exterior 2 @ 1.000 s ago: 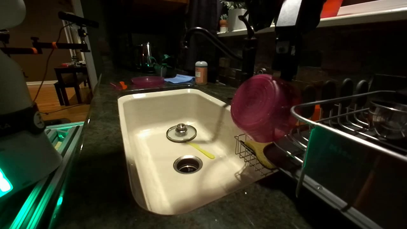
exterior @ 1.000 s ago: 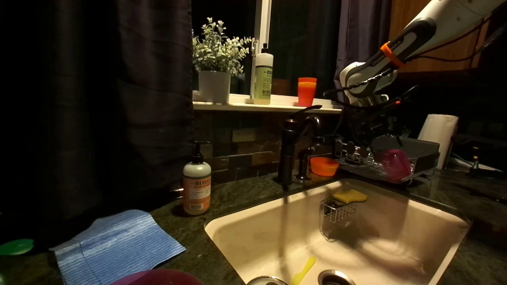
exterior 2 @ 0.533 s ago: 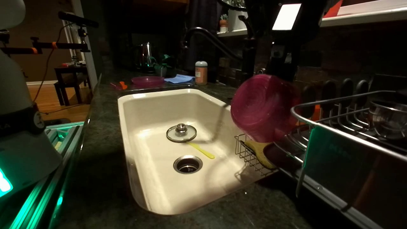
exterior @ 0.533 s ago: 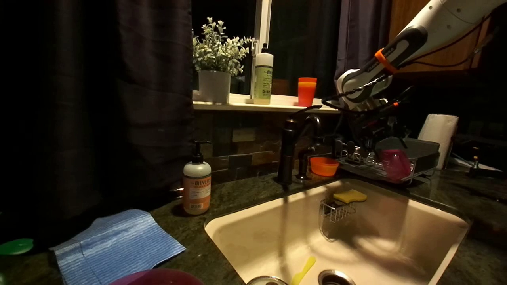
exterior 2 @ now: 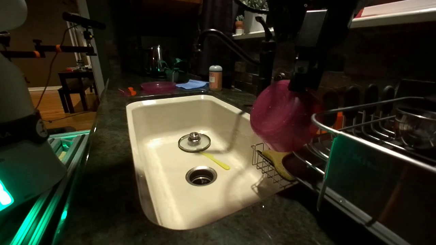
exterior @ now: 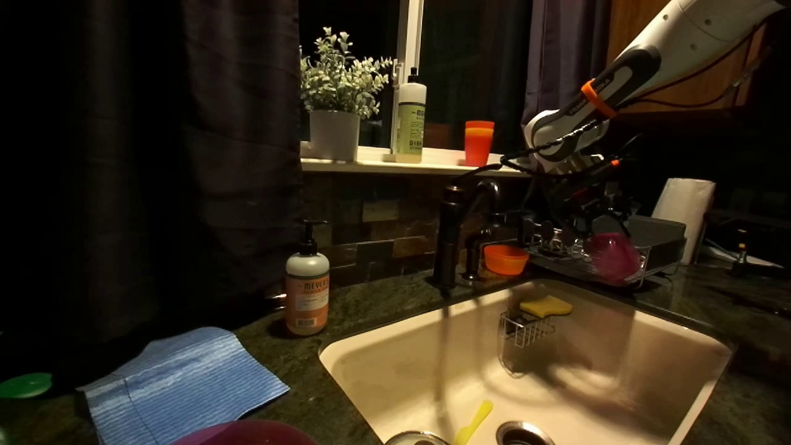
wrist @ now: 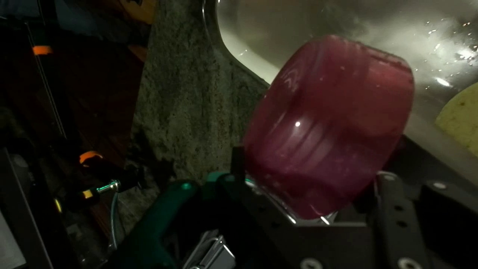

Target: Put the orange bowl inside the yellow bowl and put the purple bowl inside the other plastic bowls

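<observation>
While the gripper is standing spread, its fingers straddling the purple bowl, that bowl is leaning tilted at the sink-side edge of the dish rack; whether either finger is touching its wall, the views are not revealing. Its nesting is therefore remaining to be done. Farther off, the orange bowl is sitting upright on the counter, between dish rack and faucet. No yellow bowl is showing separately; it may be hiding beneath the orange bowl, in which case the first nesting is already standing finished, but that is staying a guess. Counting outward from the gripper, both exterior views together are showing one purple bowl, one dish rack, one sponge, one orange bowl, one faucet, one glass lid and one yellow utensil lying in the sink, at least one orange-red cup standing on the sill, and, farthest along the counter, one flat magenta dish.
</observation>
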Controlling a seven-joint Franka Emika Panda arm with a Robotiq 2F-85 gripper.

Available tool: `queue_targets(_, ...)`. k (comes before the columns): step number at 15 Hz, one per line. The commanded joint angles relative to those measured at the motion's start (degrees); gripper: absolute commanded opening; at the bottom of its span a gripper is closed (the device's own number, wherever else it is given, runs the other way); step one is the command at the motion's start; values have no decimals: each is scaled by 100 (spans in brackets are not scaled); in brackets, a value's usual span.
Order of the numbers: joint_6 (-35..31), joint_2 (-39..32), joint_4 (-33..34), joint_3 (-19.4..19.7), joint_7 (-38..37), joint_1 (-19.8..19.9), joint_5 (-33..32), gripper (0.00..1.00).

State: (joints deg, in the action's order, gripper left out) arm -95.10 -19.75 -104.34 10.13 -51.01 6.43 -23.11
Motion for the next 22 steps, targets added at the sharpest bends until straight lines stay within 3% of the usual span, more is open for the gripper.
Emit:
queue_targets(1,264,-136,237,80,-55,-78,28,39)
queue_targets(5,464,-159,302,98,-43,-70,25,28)
queue_targets(8,709,-145,359,117,-16,-59,-27,5)
queue_targets(15,1197,-151,546,115,73,-41,-37,2)
queue_targets(22,1274,105,446,69,135,-115,-180,3)
